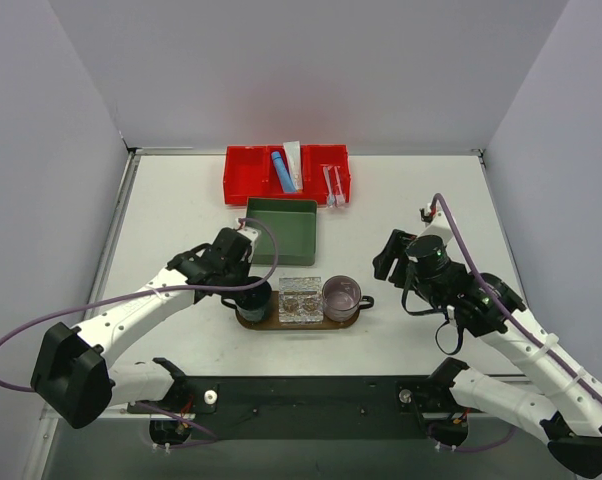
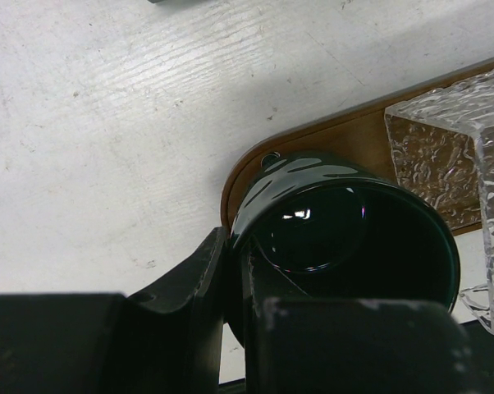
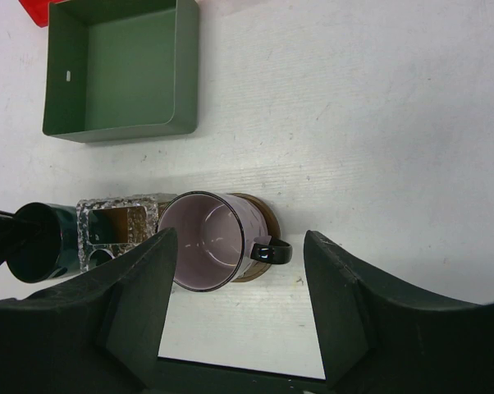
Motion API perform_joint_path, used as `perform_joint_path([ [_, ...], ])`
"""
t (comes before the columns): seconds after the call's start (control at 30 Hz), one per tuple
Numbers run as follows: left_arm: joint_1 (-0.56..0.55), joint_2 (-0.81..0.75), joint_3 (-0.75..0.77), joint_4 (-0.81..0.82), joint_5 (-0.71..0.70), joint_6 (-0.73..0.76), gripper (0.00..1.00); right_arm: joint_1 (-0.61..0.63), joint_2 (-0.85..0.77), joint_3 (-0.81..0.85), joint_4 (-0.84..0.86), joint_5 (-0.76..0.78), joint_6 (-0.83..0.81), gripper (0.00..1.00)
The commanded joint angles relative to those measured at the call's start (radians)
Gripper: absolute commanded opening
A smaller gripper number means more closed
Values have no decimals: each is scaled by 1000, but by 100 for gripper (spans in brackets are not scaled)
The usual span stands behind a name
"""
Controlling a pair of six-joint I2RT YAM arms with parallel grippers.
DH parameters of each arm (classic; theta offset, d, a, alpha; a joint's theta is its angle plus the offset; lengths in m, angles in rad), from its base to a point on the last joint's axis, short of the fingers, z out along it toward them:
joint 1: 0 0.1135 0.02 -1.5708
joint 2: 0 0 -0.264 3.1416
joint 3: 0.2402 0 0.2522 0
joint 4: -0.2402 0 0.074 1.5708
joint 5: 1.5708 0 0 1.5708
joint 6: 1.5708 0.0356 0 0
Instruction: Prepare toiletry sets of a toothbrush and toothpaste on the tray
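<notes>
Toiletry bits all sit in the red bin point(image 1: 239, 178) at the far table edge: blue tube point(image 1: 279, 170) and white tube point(image 1: 293, 158) side by side in the middle section, two toothbrushes point(image 1: 332, 185) in the right-hand section. All four are well apart from the tray point(image 1: 301, 324). Print on the tubes is too small to read (same for anything on the brushes).

Tray lies crosswise near the near edge, between the two arms. On it, left to right: dark mug point(image 1: 253, 298), glass block point(image 1: 301, 298), pink mug point(image 3: 202, 238). The three fill it nearly end to end; only thin strips of wood show at the rim. The pink mug's handle pokes past the tray's right end.

Left gripper point(image 2: 235, 287) is closed on the dark mug's left wall, one finger outside and one inside. The mug sits at the tray's left end, close beside the glass block. It looks slightly tilted from the right wrist view (could be perspective).

Right gripper point(image 3: 240, 242) is partly open and holds nothing. It hangs over bare table point(image 1: 181, 200) to the right of the tray.

Green box point(image 3: 116, 74) stands just behind the tray, between it and the bin, with a narrow gap on the tray side only. Bare table lies left and right of the box and the tray, out to the side walls.
</notes>
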Motion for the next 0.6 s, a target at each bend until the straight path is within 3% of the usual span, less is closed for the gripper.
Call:
perform_joint_path([
  [0.0,-3,-6,14,77,-6,4,0,1,12,-3,-11,32,-1,58],
  [0.57,-8,15,11,70,-9,4,0,1,22,0,-11,29,-7,59],
])
